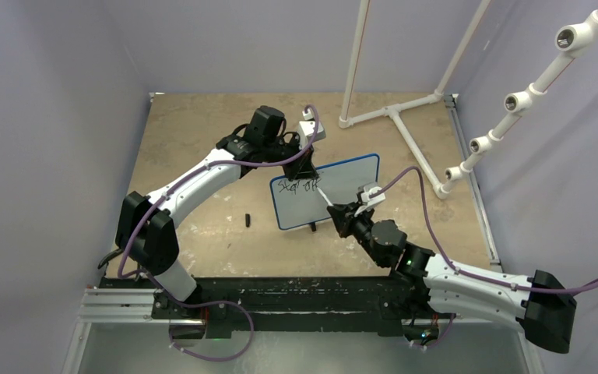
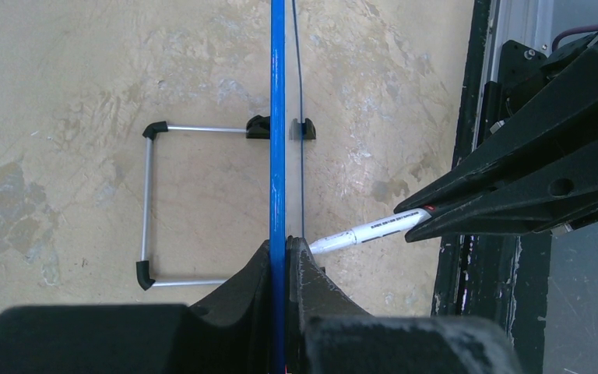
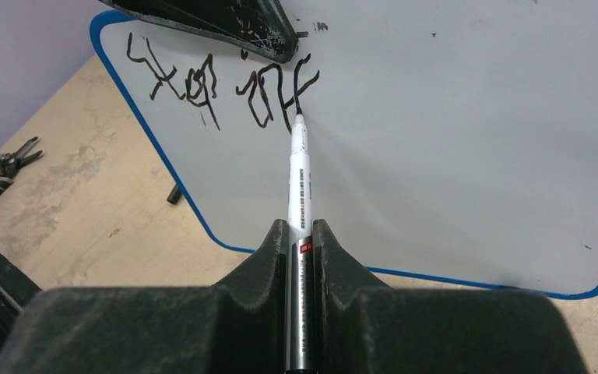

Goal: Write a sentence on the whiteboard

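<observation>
The whiteboard [image 1: 342,195] was held up on the tabletop [image 1: 202,132], its top edge clamped in the left pincer [image 2: 284,249]; the marker [image 3: 299,179] was gripped in the right pincer [image 3: 301,234] and pointed at the board, tip touching the end of the sentence [image 1: 296,185]; bare board was seen to the right.

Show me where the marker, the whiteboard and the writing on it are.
marker [image 3: 296,187]: right wrist view, midway along its white barrel.
whiteboard [image 3: 475,140]: right wrist view, on the bare white face.
writing [image 3: 276,89]: right wrist view, on the second scribbled word.
</observation>
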You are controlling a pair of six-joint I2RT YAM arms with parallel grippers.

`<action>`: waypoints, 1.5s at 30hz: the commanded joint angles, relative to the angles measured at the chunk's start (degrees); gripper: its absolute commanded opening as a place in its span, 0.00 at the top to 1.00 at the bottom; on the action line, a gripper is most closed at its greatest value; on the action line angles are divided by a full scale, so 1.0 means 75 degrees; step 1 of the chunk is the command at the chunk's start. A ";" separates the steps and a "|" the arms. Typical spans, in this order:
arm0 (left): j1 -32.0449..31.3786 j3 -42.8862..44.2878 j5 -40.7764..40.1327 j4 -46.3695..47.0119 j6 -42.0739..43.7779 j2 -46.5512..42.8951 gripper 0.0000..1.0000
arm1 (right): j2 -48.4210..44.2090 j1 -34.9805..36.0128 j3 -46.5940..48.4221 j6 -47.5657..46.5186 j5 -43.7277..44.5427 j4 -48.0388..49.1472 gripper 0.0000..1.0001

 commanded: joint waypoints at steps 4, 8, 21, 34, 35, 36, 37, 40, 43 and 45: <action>-0.0041 -0.0122 0.0211 -0.0483 0.0290 0.0009 1.00 | -0.0077 -0.0026 -0.0074 0.0153 0.0183 -0.0245 1.00; -0.0044 -0.0118 0.0214 -0.0484 0.0292 0.0009 1.00 | -0.0125 -0.0024 -0.0024 0.0139 0.0350 -0.0386 1.00; -0.0039 -0.0124 0.0220 -0.0485 0.0290 0.0031 1.00 | -0.0972 -0.0024 -0.0094 -0.0184 0.0394 -0.0161 1.00; -0.0043 -0.0119 0.0237 -0.0490 0.0302 0.0057 1.00 | -0.0459 -0.0024 0.0088 -0.0344 0.0516 0.0140 1.00; -0.0042 -0.0123 0.0237 -0.0487 0.0302 0.0056 1.00 | -0.0453 -0.0024 0.0093 -0.0365 0.0530 0.0168 1.00; -0.0035 -0.0124 0.0237 -0.0495 0.0302 0.0056 1.00 | -0.0444 -0.0024 0.0102 -0.0384 0.0545 0.0181 1.00; -0.0043 -0.0124 0.0237 -0.0490 0.0302 0.0056 1.00 | -0.0440 -0.0024 0.0105 -0.0405 0.0560 0.0207 1.00; -0.0042 -0.0121 0.0242 -0.0508 0.0302 0.0056 1.00 | -0.0394 -0.0024 0.0123 -0.0482 0.0606 0.0282 1.00; -0.0039 -0.0120 0.0237 -0.0506 0.0306 0.0056 1.00 | -0.0258 -0.0027 0.0150 -0.0503 0.0585 0.0292 1.00; -0.0038 -0.0124 0.0243 -0.0507 0.0312 0.0056 1.00 | -0.0171 -0.0024 0.0169 -0.0498 0.0554 0.0299 1.00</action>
